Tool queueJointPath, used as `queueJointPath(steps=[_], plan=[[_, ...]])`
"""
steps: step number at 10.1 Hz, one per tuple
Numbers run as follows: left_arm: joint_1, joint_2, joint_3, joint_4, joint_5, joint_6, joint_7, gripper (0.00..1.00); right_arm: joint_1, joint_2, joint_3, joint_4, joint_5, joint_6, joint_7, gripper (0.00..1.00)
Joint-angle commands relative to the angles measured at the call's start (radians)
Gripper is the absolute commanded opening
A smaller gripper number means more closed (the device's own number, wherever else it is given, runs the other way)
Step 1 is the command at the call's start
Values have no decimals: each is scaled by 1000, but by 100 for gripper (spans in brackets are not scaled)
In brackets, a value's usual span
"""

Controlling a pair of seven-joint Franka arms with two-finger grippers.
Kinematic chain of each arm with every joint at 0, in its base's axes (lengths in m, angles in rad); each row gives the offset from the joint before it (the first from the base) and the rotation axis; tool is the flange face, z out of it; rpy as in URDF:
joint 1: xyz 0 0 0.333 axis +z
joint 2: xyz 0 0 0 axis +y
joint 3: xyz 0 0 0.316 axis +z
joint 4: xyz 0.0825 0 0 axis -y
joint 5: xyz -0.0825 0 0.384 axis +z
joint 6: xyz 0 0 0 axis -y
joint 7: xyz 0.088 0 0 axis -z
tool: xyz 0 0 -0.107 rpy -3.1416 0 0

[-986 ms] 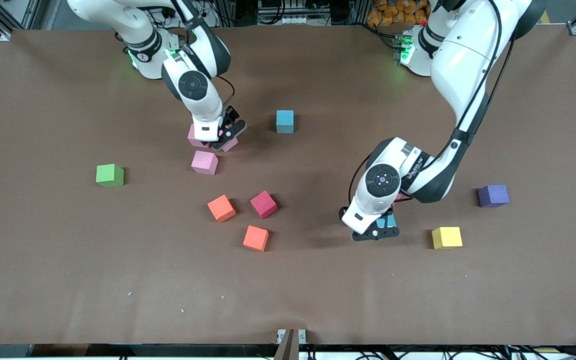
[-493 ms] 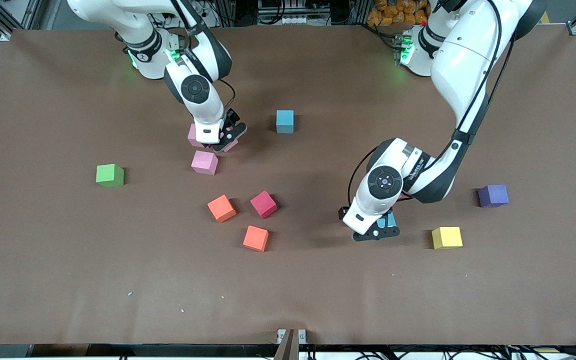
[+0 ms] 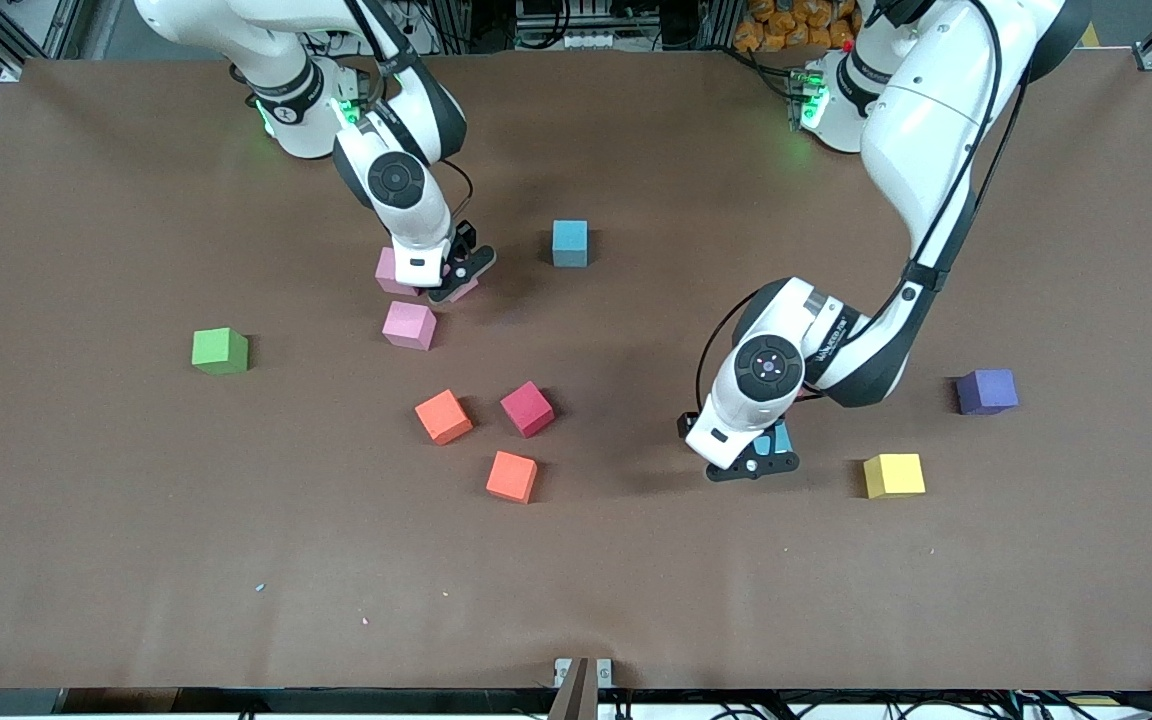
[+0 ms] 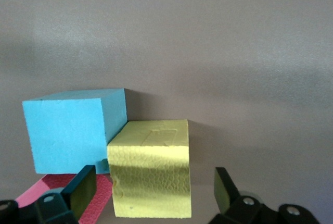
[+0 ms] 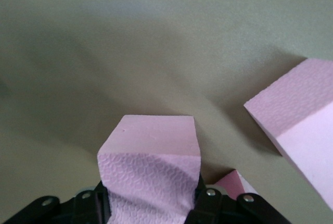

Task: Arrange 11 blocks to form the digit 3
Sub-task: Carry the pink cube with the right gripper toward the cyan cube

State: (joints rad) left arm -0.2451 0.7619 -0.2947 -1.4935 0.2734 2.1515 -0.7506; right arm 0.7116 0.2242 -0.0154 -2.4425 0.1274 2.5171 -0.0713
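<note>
The pink matte foam cube (image 5: pixel 151 169) sat between the fingers of my right gripper (image 3: pixel 444 283), which pressed both of its side faces; it rested low over the table (image 3: pixel 136 560) toward the right arm's end. A second pink foam cube (image 3: pixel 389 270) lay just beside it, partly hidden under my wrist, and a third pink foam cube (image 3: pixel 409 324) lay nearer to the front camera than those two.

My left gripper (image 3: pixel 754 458) was down at the table with its fingers spread wide, one on each side of a yellow foam cube (image 4: pixel 151 169) and clear of its faces. That cube touched a light blue foam cube (image 4: pixel 73 127), and a crimson foam cube (image 4: pixel 60 190) showed at the edge beside them.

On the open table lay another light blue foam cube (image 3: pixel 570 243) between the two arms, a crimson foam cube (image 3: pixel 527 408) with two orange foam cubes close by, one (image 3: pixel 443 416) beside it and one (image 3: pixel 512 476) nearer to the front camera. Toward the left arm's end lay a second yellow foam cube (image 3: pixel 893 475) and a purple foam cube (image 3: pixel 986 391). A lone green foam cube (image 3: pixel 220 351) lay well apart toward the right arm's end.
</note>
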Motion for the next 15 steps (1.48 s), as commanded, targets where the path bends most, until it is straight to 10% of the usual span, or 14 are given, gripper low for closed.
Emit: queueJointPath(steps=[1, 8, 12, 15], plan=[[13, 7, -7, 6, -37, -15, -3, 100, 50, -9, 3, 3, -3, -21, 94, 0], [13, -6, -9, -1, -37, -94, -29, 100, 129, -20, 3, 40, -49, -12, -310, 0], [13, -7, -9, 5, -36, -102, -27, 100, 143, 29, 3, 141, -299, -24, -425, 0], [12, -1, -9, 6, -36, -102, -26, 100, 167, 82, 3, 231, -299, -105, -505, 0]])
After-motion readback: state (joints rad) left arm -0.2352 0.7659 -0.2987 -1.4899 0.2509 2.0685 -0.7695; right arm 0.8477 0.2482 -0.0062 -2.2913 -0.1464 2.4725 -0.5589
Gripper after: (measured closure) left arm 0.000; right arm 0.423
